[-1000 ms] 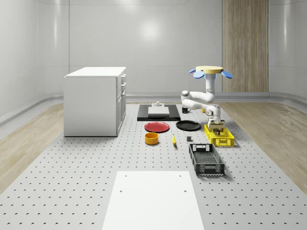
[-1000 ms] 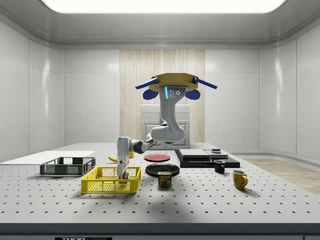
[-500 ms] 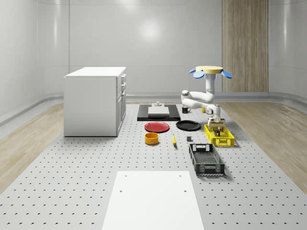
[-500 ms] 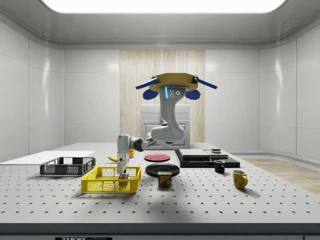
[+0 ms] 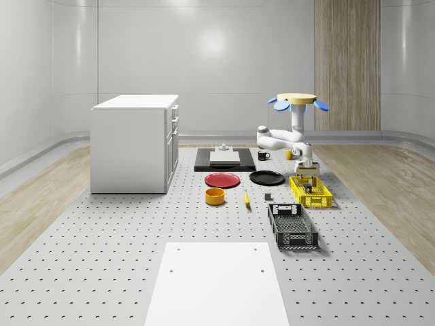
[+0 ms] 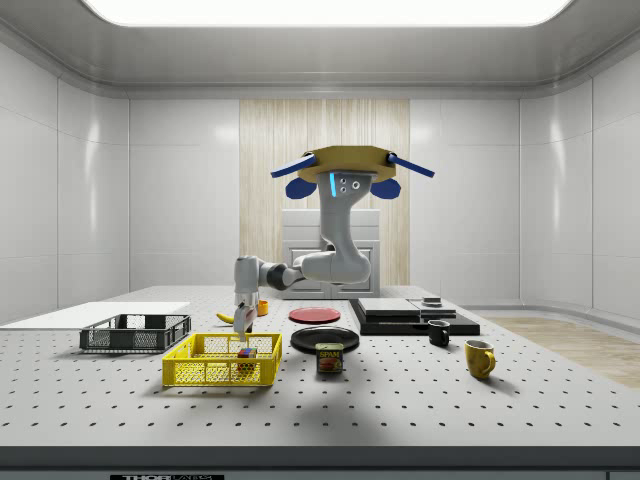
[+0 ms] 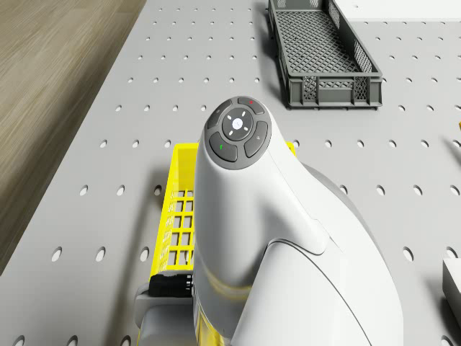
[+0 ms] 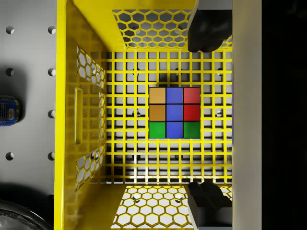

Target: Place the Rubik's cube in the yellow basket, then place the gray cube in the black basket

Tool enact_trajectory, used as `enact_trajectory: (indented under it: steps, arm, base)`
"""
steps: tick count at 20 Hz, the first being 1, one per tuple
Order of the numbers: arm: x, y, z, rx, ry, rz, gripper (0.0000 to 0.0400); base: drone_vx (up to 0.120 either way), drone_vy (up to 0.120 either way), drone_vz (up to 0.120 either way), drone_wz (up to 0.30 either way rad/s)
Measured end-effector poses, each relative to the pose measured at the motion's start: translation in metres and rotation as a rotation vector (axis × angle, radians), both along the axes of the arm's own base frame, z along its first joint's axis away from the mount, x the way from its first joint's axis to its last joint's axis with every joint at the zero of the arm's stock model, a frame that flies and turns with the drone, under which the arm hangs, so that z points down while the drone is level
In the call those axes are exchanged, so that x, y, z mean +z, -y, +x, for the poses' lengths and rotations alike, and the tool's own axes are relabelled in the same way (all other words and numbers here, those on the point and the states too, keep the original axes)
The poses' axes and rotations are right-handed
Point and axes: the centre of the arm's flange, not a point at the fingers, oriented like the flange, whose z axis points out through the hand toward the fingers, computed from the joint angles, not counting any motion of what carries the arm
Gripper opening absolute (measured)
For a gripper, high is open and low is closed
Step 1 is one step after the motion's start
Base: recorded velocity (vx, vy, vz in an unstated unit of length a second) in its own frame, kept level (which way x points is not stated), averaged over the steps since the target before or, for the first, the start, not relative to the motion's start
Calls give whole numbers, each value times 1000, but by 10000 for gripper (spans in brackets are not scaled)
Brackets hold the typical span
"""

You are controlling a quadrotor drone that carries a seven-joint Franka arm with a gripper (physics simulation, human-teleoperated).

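rubik's cube (image 8: 174,113) is lying flat on the yellow basket (image 8: 65,120) floor, clear of all walls, room on every side. gripper (image 8: 205,115) is hanging above the basket rim, fingers (image 8: 207,28) spread wide, holding nothing. arm is reaching out level from the drone (image 6: 336,165), wrist pointing straight down. drone is hovering beside the basket. black basket (image 5: 292,226) is sitting just beside, apart.

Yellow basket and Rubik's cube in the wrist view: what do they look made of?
Yellow basket: looks like moulded plastic, glossy, with a square-grid floor and honeycomb-perforated walls of even colour. Rubik's cube: probably plastic, smooth coloured tiles split by dark seams, lying on the basket floor. The open pincer hangs above it, apart.
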Motion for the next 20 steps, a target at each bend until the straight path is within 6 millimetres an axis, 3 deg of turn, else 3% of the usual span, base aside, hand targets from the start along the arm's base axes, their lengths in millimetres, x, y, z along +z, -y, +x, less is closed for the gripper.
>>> enact_trajectory:
  steps: [5, 16, 20]
  arm:
    - [-9, 0, 0, 0, 0, 0, 400]
    - [-13, 0, 0, 0, 0, 0, 400]
    - [-13, 0, 0, 0, 0, 0, 400]
  base:
    - [0, -56, 104, 0]
    - [0, -120, 0, 0]
    - [120, -120, 0, 0]
